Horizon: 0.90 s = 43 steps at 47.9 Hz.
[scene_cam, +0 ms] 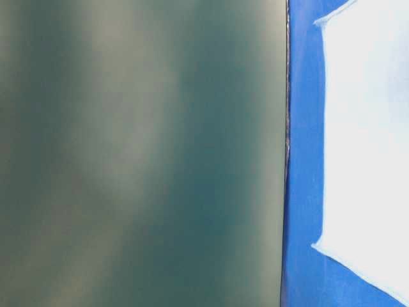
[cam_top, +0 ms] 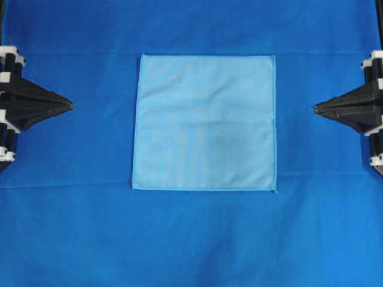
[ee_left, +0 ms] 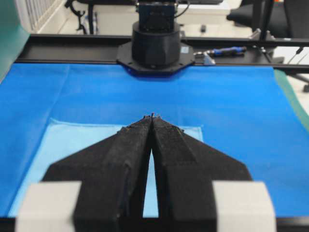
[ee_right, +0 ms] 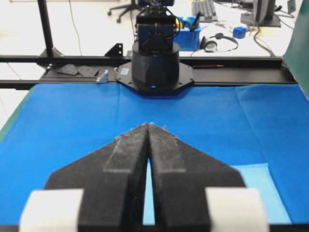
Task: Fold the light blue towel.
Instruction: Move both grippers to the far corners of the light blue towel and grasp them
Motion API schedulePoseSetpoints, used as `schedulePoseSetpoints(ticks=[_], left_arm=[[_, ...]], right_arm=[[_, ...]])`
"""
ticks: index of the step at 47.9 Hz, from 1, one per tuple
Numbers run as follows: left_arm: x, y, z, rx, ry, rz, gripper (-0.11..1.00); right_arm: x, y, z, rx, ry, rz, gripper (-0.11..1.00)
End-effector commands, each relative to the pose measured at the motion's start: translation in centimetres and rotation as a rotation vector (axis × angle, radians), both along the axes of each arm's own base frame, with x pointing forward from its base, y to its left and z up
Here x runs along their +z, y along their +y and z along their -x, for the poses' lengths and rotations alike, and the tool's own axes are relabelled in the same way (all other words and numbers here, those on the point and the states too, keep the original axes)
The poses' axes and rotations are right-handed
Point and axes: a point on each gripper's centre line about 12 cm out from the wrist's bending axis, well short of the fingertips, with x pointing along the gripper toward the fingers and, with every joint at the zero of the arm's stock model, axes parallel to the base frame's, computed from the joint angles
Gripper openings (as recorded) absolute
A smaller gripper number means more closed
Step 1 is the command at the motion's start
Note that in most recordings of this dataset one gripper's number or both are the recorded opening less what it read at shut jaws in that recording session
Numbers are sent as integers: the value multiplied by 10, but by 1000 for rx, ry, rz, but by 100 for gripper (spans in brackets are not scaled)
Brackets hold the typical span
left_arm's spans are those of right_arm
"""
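Pale, thin towel [cam_top: 204,122] lies flat between my left gripper [cam_top: 70,105] at 9 o'clock and right gripper [cam_top: 317,108] at 3, both pressed together, so I judge a pinch could snag the royal-blue sheet [cam_top: 191,239] too.

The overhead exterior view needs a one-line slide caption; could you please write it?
Light blue towel lies flat and unfolded on the royal-blue sheet, left gripper and right gripper shut at either side.

Matt woven cloth towel [cam_top: 204,122], faintly creased

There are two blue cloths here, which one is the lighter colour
The light blue towel, the small pale square lying flat in the middle. The royal-blue sheet beneath it is darker and far larger.
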Motion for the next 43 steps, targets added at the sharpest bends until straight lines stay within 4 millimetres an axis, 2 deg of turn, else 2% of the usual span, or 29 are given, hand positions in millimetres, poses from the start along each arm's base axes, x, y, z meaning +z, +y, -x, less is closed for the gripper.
schedulePoseSetpoints(ticks=[1,6,11,20,29,32,35,37,43], left_arm=[[7,1,-10,9,20,1,0],[3,6,-22,28,60,-15,0],[-8,17,-39,75,132,-36,0],[-34,52,-65,196,267,-8,0],[-62,83,-86,277,376,12,2],[-74,95,-91,310,420,26,11],[-89,108,-96,339,471,36,29],[-97,114,-100,351,493,40,42],[-118,127,-110,371,555,40,76]], right_arm=[[12,-3,-3,-13,-28,-3,0],[12,-14,-7,-68,21,-14,0],[5,-32,-10,-152,117,-37,0],[-21,-71,-18,-319,288,-81,0],[-57,-110,-28,-449,449,-126,0],[-67,-120,-34,-468,499,-136,1],[-79,-131,-41,-488,556,-146,2],[-86,-137,-44,-497,593,-152,10],[-111,-152,-55,-505,701,-152,48]])
